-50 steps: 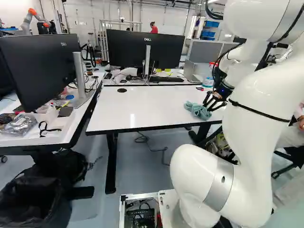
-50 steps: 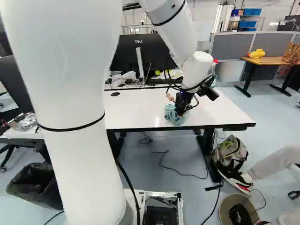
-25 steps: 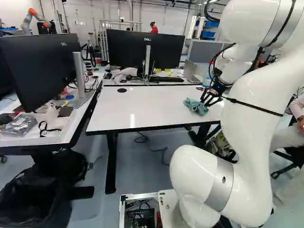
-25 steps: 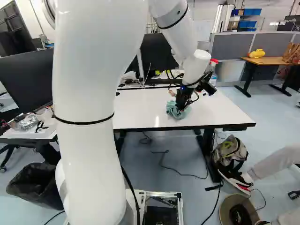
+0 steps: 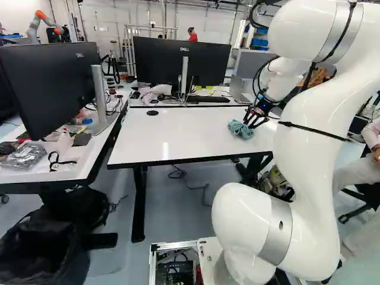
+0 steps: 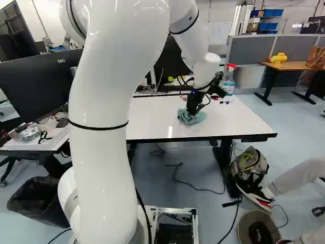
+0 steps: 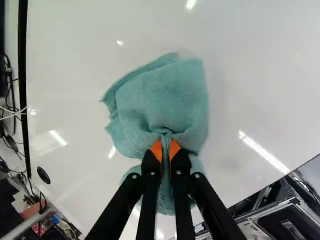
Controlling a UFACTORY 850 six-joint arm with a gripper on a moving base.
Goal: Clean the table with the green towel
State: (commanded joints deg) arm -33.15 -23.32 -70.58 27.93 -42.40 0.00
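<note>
As the left base view records, the green towel [image 5: 240, 129] lies bunched on the white table [image 5: 178, 133], toward three o'clock from its middle. The gripper [image 5: 252, 123] holds a fold pinched between both orange pads [image 7: 156, 150]. From the towel, a round black disc [image 5: 152, 113] sits toward nine o'clock; in the right base view, a spray bottle [image 6: 229, 84] stands toward half past one.

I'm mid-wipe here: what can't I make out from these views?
- Tabletop under the green towel: wrist view, covered by the towel.
- Towel's underside: wrist view, pressed out of sight beneath its folds.
- Pinched cloth: wrist view, partly behind the fingers of the gripper.
- Small objects near the spray bottle: right base view, too small to name.
</note>
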